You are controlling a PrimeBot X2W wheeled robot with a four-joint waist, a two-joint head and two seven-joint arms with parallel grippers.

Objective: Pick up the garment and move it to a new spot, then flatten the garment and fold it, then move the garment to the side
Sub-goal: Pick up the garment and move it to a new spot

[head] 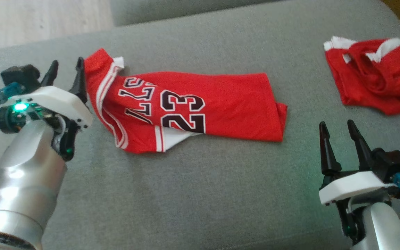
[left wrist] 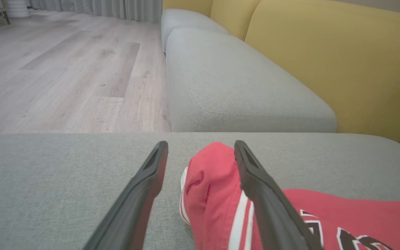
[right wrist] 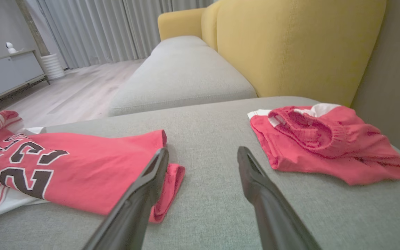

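A red jersey (head: 200,107) with white trim and the number 23 lies folded lengthwise on the grey cushion (head: 186,194), its shoulder end to the left. My left gripper (head: 66,71) stands open right at that shoulder end. In the left wrist view the red shoulder strap (left wrist: 208,180) bulges between the two fingers of my left gripper (left wrist: 201,147), nearer the right one. My right gripper (head: 335,128) is open and empty, hovering to the right of the jersey's hem (right wrist: 165,187), apart from it.
A second red garment with white trim (head: 373,80) lies crumpled at the cushion's far right corner. Beyond the cushion stand a grey sofa seat (left wrist: 227,80) with a yellow backrest (left wrist: 342,59) and wooden floor (left wrist: 64,69). Bare cushion spreads in front of the jersey.
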